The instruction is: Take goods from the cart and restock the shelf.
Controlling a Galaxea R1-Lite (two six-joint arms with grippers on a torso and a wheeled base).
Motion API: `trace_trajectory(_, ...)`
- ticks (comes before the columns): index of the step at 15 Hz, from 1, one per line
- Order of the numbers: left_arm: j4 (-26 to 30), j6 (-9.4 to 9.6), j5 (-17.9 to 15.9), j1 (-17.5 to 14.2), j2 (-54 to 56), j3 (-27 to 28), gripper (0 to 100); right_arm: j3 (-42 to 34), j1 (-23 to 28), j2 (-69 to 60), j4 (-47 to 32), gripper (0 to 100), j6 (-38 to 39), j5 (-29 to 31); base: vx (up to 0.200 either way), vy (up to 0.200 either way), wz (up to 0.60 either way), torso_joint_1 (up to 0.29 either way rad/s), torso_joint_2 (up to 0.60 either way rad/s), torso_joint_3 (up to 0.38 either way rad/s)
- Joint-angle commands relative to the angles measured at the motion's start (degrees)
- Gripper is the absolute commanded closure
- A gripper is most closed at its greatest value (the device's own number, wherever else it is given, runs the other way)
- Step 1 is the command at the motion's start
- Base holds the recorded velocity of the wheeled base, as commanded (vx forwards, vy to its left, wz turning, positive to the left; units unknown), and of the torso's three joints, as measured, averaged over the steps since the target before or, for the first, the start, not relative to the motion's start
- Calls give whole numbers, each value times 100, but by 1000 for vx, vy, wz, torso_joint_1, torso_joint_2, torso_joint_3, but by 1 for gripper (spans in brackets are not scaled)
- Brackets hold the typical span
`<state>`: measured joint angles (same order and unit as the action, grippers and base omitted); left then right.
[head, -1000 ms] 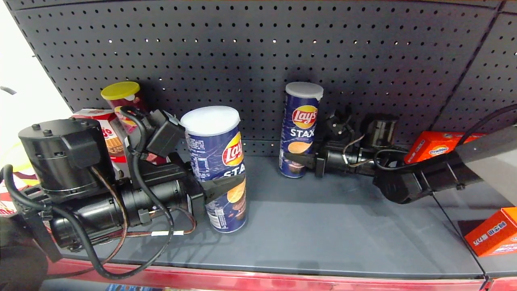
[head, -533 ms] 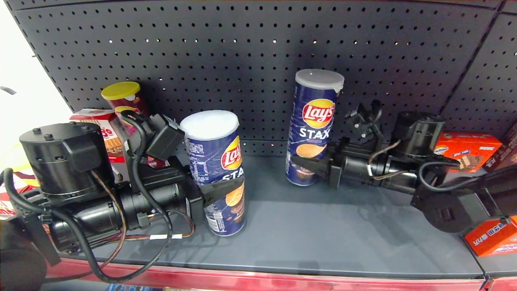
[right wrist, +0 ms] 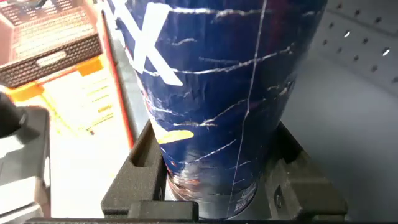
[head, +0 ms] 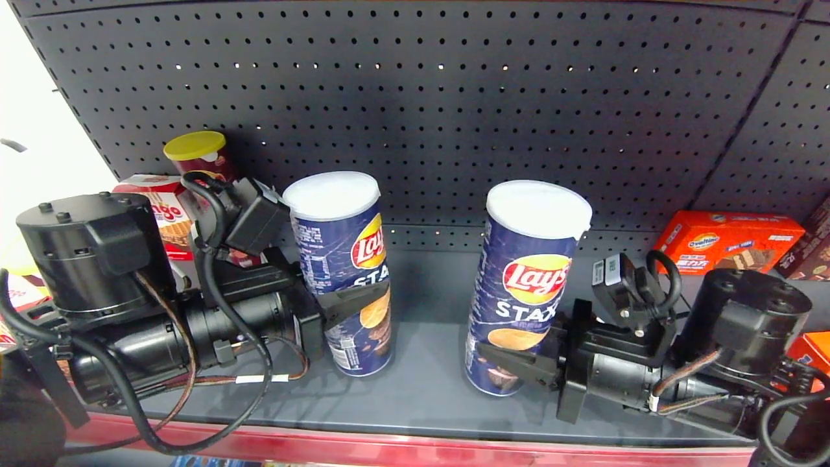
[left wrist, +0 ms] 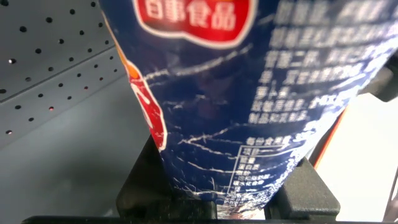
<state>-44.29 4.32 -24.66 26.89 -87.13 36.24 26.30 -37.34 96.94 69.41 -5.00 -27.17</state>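
I am in the placing step: both goods are at the shelf (head: 428, 305) and neither is released yet. My left pincer (head: 358, 302) is grasping the left chips can (head: 337, 253) low on its body, left of the middle of the head view. This can is standing nearly upright, and I cannot tell if its bottom is touching the shelf. My right pincer (head: 512, 364) is clenching the right chips can (head: 532, 279) near its foot, lower right of the middle, close to the red front edge (head: 389, 447). Both arms are lying almost horizontal, coming in from the two sides of the frame, with the pincers pointing toward each other and the wrists low over the shelf. I am judging that the next move is asking me to lower each can until it is sitting flat, then to open the fingers slowly and draw away sideways without knocking these tall cans. The right can is probably needing a place near the front, beside the left can.
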Motion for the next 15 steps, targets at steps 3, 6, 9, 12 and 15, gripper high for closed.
trace_trajectory(3, -1, -1, 5, -61, 29, -38, 100, -503, -37, 370, 635, 100, -10, 72, 0, 0, 0, 0, 0, 0)
trace_trajectory(6, -1, -1, -4, -88, 64, -30, 100, -485, -10, 616, 802, 100, -10, 133, 0, 0, 0, 0, 0, 0)
trace_trajectory(9, -1, -1, -4, -88, 55, -12, 100, -406, 34, 800, 811, 100, -10, 133, 0, 0, 0, 0, 0, 0)
trace_trajectory(12, -1, -1, -4, -88, 55, -12, 100, -213, 34, 958, 837, 100, -19, 133, 0, 0, 0, 0, 0, 0)
trace_trajectory(15, -1, -1, -4, -88, 55, -21, 100, -98, 25, 1090, 855, 100, -28, 133, 0, 0, 0, 0, 0, 0)
